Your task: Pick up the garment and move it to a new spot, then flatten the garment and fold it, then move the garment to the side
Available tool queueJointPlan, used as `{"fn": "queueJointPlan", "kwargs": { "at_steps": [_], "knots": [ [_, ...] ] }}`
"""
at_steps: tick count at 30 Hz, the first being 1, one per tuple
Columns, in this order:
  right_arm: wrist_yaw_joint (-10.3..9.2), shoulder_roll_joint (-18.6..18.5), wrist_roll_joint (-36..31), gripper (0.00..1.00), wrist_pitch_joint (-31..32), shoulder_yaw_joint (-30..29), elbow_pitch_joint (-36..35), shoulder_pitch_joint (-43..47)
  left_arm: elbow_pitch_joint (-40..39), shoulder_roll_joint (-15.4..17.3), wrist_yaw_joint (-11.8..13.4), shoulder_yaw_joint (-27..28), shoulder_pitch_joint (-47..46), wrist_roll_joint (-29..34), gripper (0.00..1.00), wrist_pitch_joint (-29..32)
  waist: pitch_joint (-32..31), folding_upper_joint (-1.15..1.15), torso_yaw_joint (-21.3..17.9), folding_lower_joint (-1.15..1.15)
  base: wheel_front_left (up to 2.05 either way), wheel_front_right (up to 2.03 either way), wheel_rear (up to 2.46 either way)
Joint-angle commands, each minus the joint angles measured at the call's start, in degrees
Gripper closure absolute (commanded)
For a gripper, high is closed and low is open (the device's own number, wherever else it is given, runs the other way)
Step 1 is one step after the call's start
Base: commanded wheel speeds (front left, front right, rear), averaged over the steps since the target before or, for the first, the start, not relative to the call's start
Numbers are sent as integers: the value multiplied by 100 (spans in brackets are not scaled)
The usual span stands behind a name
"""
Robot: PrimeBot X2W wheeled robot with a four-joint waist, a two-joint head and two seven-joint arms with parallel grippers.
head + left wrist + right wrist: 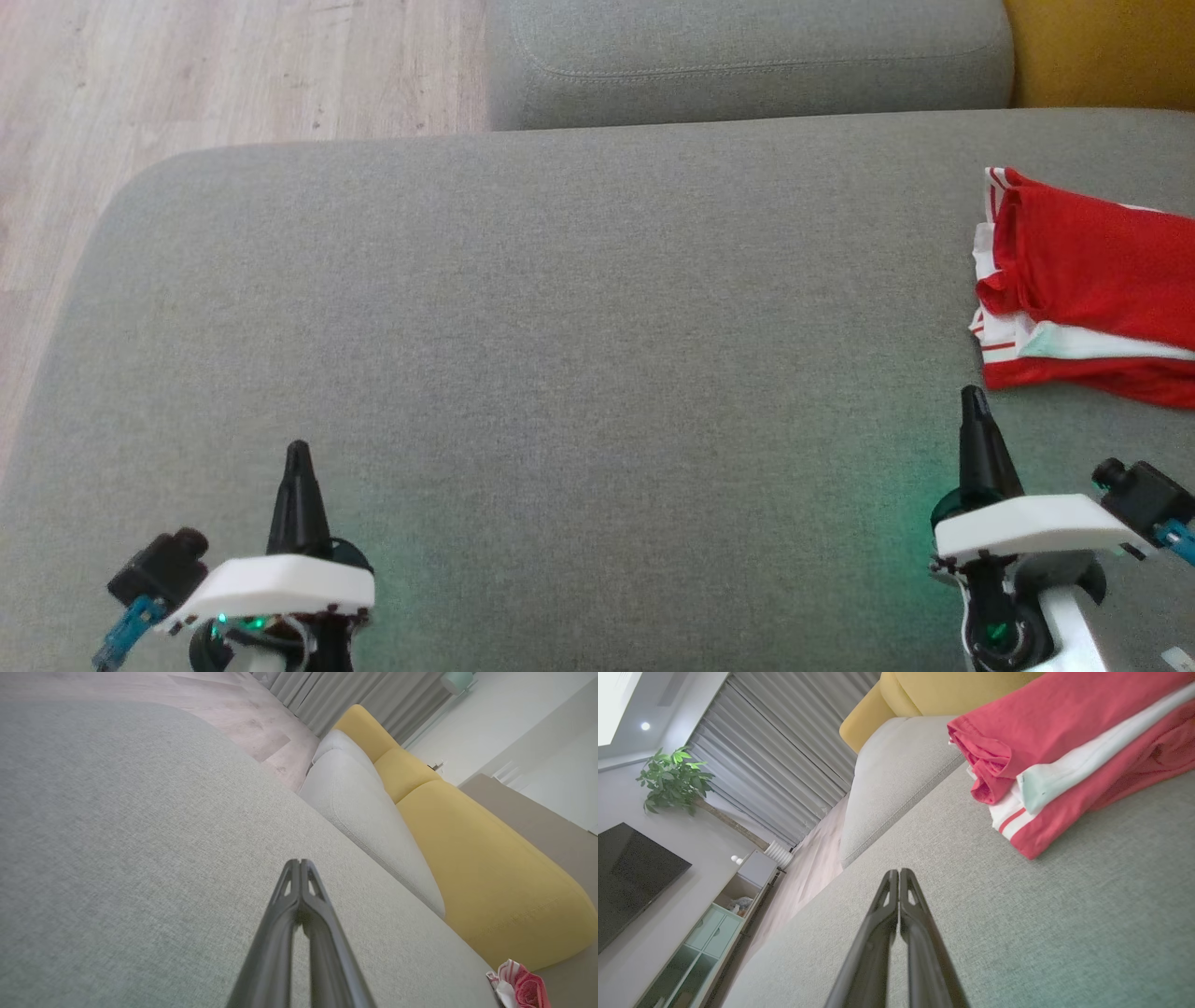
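The garment (pixel 1092 289) is red with white stripes and lies folded in a small stack at the right edge of the grey sofa seat (pixel 579 327). The right wrist view shows the garment (pixel 1069 751) close up, ahead and to the right of the fingers. A corner of the garment (pixel 518 987) peeks in at the lower right of the left wrist view. My right gripper (pixel 974 397) is shut and empty, just short of the garment's near edge. At the lower left my left gripper (pixel 298 453) is shut and empty, far from the garment.
A grey back cushion (pixel 747 61) runs along the far side, with a yellow cushion (pixel 1102 51) at the far right. Wooden floor (pixel 215 75) lies beyond the seat's left and far-left edges. A TV cabinet (pixel 714 933) and a plant (pixel 675 779) stand across the room.
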Motion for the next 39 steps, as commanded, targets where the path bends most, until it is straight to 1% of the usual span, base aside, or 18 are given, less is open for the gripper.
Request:
{"fn": "queueJointPlan", "kwargs": {
  "at_steps": [1, 39],
  "knots": [
    [-2, -69, 225, 100, 40, 5, -247, -201, -224, 8, -42, 193, -209, -190, 100, 55, -5, 0, -2, 0, 0, 0, 0],
    [-4, -82, 2570, 100, 658, -346, -543, -129, -442, 15, -162, 671, -198, -2385, 100, 697, -92, 0, -45, 0, 0, 0, 0]
  ]
}}
